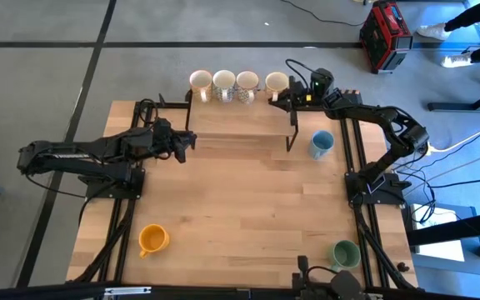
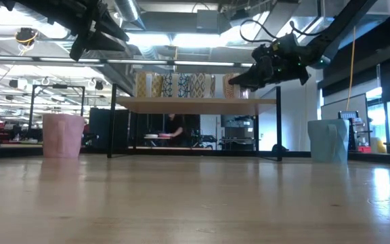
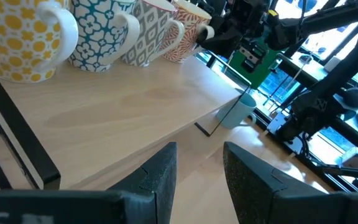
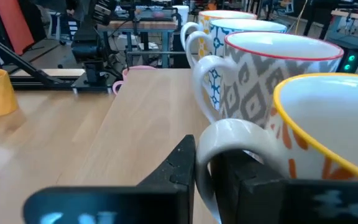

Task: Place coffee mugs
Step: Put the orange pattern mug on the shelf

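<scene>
Closest to the lens in the right wrist view, the right gripper [image 4: 219, 171] has its two dark fingers set narrowly on either side of the white handle of the orange-patterned mug [image 4: 328, 124], the handle sitting between them; whether the pads press it cannot be told. That mug is the end one of four patterned white mugs lined up on the raised wooden shelf [image 1: 232, 121]: beyond it from the right gripper stand the grey-patterned mug [image 1: 247, 86], the blue-flowered mug [image 1: 223, 85] and the yellow-dotted mug [image 1: 200, 82]. Down on the table [image 1: 240, 217], the light blue mug [image 1: 322, 143] sits just below and beside the right gripper, just outside the shelf's end. At the shelf's opposite end the left gripper [image 1: 188, 145] hangs above the table with its fingers partly open and nothing between them, pointing toward the shelf edge. An orange mug [image 1: 152, 239] stands well in front of the left gripper near the table's front, and a green mug [image 1: 345, 252] sits far from both, at the front right. A pink mug [image 2: 63, 135] shows on the table in the low view.
</scene>
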